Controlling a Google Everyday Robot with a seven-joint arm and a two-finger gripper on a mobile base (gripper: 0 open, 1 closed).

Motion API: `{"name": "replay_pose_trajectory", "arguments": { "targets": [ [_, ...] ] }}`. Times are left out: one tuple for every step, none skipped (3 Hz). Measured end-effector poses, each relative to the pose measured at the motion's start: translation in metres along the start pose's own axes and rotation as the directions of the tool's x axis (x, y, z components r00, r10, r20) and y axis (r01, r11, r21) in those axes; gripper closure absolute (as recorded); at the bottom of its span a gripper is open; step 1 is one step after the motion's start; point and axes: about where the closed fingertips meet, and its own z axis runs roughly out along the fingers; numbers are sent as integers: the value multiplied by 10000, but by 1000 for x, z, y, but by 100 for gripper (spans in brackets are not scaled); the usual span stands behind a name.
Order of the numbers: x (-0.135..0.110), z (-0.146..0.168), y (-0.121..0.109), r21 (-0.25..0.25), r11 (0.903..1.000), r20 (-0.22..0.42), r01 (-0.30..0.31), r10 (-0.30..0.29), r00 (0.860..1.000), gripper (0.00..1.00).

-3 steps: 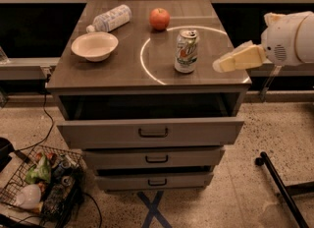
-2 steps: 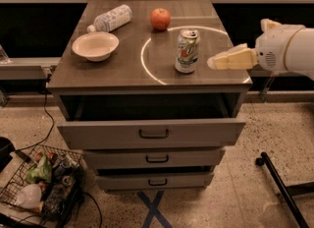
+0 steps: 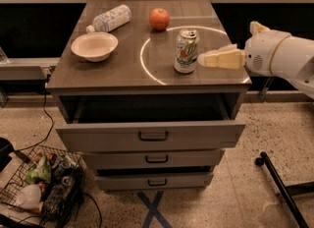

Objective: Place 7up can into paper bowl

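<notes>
Desk: Can's position?

Operator: Silver-white 7up can [image 3: 187, 50] with green markings stands upright on my grey-brown cabinet top [image 3: 117, 72], well apart from the shallow cream paper bowl [image 3: 94, 45], whose inside shows bare. Cream gripper [image 3: 203, 60] hovers just beside the can, opposite the bowl; it is spread wide.

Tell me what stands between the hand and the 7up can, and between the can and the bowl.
Nothing visible. The hand is close beside the can, to its right in the picture. The tabletop from can to bowl is bare; the apple and bottle lie farther back, off that line.
</notes>
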Motion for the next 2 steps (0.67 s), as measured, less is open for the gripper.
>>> {"name": "replay_pose_trajectory", "arguments": {
  "targets": [
    [5,15,11,-427,9982,423,-414,432,9982,0],
    [14,44,25,-1118,9885,1086,-1021,1142,9875,0]
  ]
}}
